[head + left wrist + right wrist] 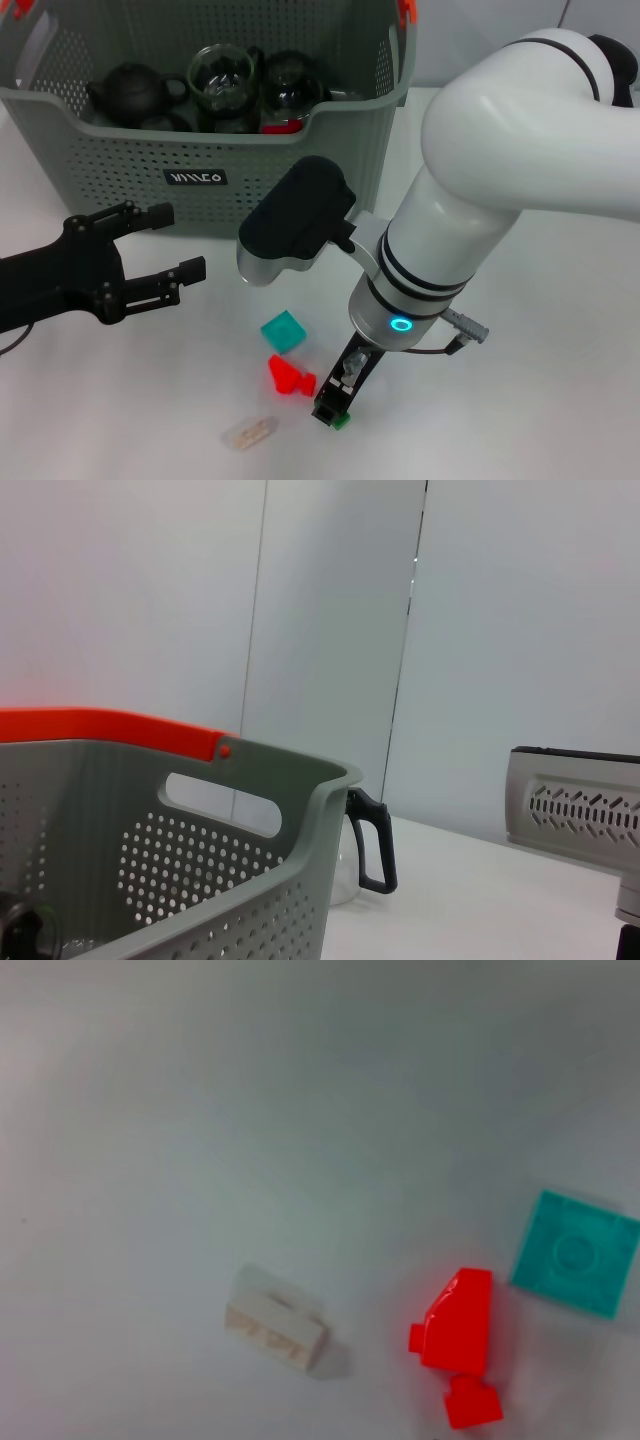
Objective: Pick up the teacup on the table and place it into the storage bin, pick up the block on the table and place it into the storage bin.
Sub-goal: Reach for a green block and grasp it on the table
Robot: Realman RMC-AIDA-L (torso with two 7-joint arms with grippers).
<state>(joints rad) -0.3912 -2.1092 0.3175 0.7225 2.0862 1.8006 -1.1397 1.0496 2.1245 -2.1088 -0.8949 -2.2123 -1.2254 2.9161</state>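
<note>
Step in hand looks like the block pick; teaware already sits inside the storage bin at 11 o'clock of the head view: a dark teapot, a glass cup and another dark glass piece. No teacup seen loose on the table.

The right gripper is low at 6 o'clock, tip down at the table, with a small green block right at its tip. Whether the jaws are closed on it, the frames do not settle: cannot tell. Other blocks lie just beside it toward 9 o'clock: a red block, a teal block above that, and a clear whitish block lower down. The right wrist view shows these three apart from each other, none gripped.

The left gripper hovers at 9 o'clock, in front of the bin wall, jaws apart and empty, idle.

Next move, as a judgement: close the jaws on the green block if they are not already, lift straight up clear of the red one, carry toward 11 o'clock over the bin rim, release inside without hitting the glassware.
</note>
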